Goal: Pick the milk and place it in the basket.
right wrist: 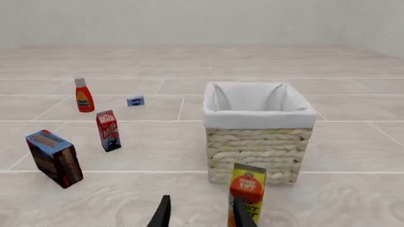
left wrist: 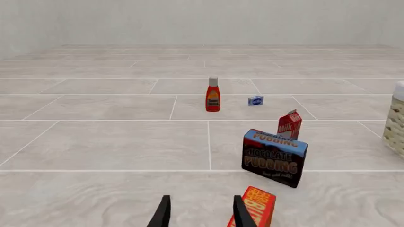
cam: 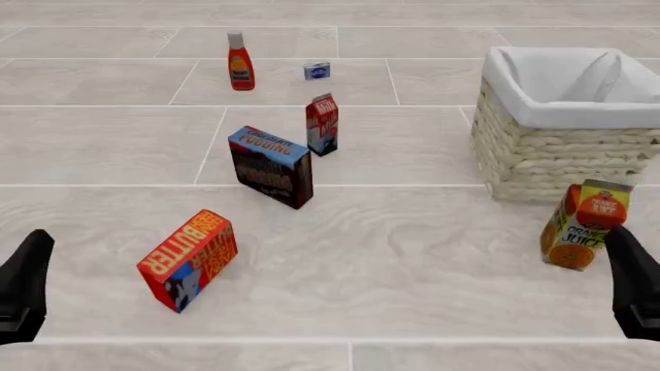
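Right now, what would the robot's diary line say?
milk: upright, untouched | basket: no milk inside | left pincer: open | right pincer: open

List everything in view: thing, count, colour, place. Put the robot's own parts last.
milk: one, red carton with a blue-white lower part, upright mid-table, just beyond the pudding box
basket: one, pale wicker with white lining, right side
pudding box: one, dark with a blue top, centre-left, nearer than the milk
butter box: one, red and orange, tilted, near left
orange juice carton: one, orange with a green top, upright, in front of the basket
ketchup bottle: one, red with a white cap, far left
small blue box: one, blue and white, far, right of the ketchup bottle
left gripper: one, black, open, near left edge
right gripper: one, black, open, near right edge
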`<state>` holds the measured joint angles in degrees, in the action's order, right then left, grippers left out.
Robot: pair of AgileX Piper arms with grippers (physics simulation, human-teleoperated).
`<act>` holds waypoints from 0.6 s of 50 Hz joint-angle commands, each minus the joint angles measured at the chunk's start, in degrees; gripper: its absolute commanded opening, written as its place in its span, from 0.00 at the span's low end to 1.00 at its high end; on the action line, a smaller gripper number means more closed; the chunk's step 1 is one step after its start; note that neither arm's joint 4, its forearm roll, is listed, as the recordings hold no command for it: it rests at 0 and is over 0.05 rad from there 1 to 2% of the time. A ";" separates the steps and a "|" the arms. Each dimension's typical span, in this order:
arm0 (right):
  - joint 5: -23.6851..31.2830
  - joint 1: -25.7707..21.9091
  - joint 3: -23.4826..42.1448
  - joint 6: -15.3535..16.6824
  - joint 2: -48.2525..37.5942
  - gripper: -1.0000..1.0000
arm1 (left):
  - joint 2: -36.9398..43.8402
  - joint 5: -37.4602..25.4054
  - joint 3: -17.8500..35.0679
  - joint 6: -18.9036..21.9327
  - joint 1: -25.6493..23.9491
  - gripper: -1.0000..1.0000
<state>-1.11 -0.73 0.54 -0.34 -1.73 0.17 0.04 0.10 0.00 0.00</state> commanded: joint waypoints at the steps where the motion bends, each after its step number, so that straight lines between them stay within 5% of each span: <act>1: -1.90 -3.08 1.00 -0.11 -4.25 1.00 | 0.25 0.07 0.15 0.00 0.00 1.00; 5: -3.86 -2.99 2.54 2.48 -9.29 1.00 | 0.24 0.07 0.15 0.01 -0.01 1.00; 15: -10.26 -15.15 8.39 3.87 -22.98 1.00 | 0.25 0.07 0.15 0.00 0.00 1.00; 17: -11.45 -15.29 10.41 7.90 -26.00 1.00 | 0.25 0.07 0.15 0.00 0.01 1.00; 21: -11.81 -18.18 14.26 6.35 -29.52 1.00 | 0.25 0.07 0.15 0.00 0.01 1.00; 30: -13.69 -22.45 23.62 8.70 -44.81 1.00 | 0.25 0.07 0.15 0.00 -0.01 1.00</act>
<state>-12.45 -18.06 15.82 6.43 -33.02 0.41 0.11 0.24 0.01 0.00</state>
